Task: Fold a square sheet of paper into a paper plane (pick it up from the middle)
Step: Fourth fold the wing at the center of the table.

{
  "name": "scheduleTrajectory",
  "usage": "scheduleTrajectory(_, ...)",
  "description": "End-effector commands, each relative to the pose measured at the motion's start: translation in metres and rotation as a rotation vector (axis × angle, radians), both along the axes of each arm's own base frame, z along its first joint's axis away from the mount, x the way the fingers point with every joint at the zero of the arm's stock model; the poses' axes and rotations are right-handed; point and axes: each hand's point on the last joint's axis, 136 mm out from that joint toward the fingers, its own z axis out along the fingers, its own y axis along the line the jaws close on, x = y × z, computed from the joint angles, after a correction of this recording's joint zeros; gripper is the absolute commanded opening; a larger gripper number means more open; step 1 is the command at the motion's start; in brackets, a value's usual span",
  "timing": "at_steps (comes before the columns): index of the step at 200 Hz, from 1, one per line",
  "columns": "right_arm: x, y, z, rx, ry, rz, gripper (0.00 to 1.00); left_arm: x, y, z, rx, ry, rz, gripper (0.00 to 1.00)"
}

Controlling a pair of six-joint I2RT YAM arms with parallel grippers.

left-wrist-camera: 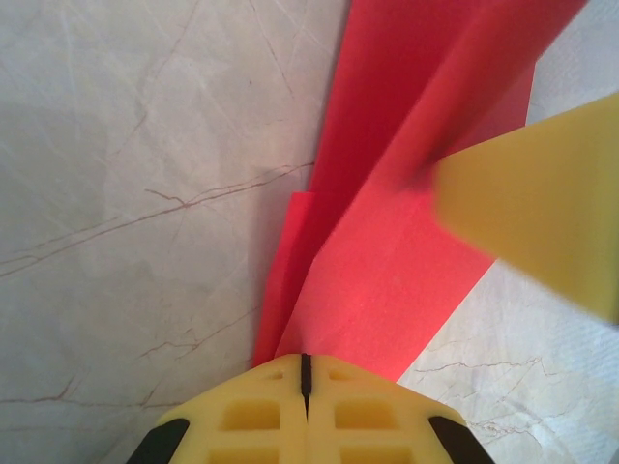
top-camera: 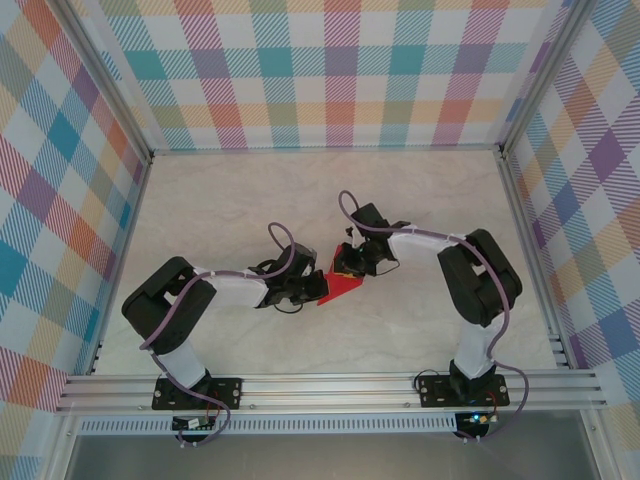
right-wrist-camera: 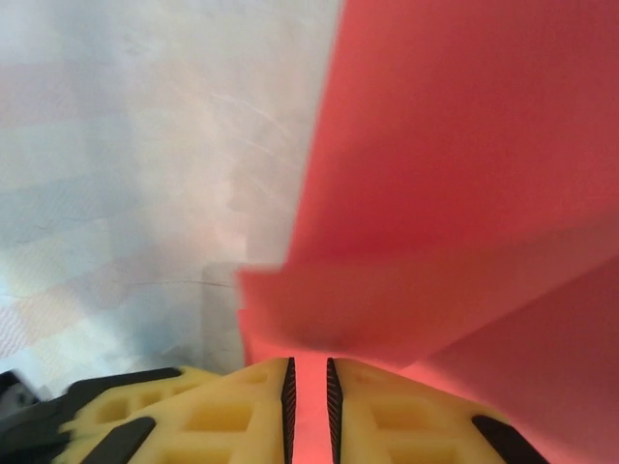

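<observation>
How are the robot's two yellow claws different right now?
The left gripper has its jaws pressed together, pinching the folded red paper; the right gripper shows a narrow slit with paper in it. The left gripper reaches in from the left, the right gripper from the opposite side. Both are yellow and meet at the paper.

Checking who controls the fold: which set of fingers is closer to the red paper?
Left, narrowly. The left fingers are shut on the red paper; the right fingers straddle its other side, slightly apart, paper in the gap.
</observation>
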Motion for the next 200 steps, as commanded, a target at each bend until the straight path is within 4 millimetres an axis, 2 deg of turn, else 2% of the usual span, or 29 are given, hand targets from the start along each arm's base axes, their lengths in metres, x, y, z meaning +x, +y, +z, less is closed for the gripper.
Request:
scheduleTrajectory(1,0.015,0.002,0.038,0.044,-0.138,0.004,0.20,-0.023,0.022,-0.036,0.120,0.096,-0.004,0.00)
scheduleTrajectory(18,0.012,0.004,0.039,0.066,-0.138,0.010,0.20,-0.023,0.021,-0.036,0.118,0.096,-0.008,0.00)
scheduleTrajectory(72,0.003,0.015,0.014,0.073,-0.067,0.054,0.14,-0.022,0.017,-0.032,0.108,0.093,-0.019,0.00)
scheduleTrajectory(132,0.004,0.011,-0.015,0.022,-0.033,0.073,0.12,-0.023,0.019,-0.033,0.122,0.106,-0.022,0.00)
scheduleTrajectory(200,0.024,-0.004,-0.033,0.022,-0.072,0.102,0.12,-0.035,0.027,-0.042,0.167,0.148,-0.058,0.00)
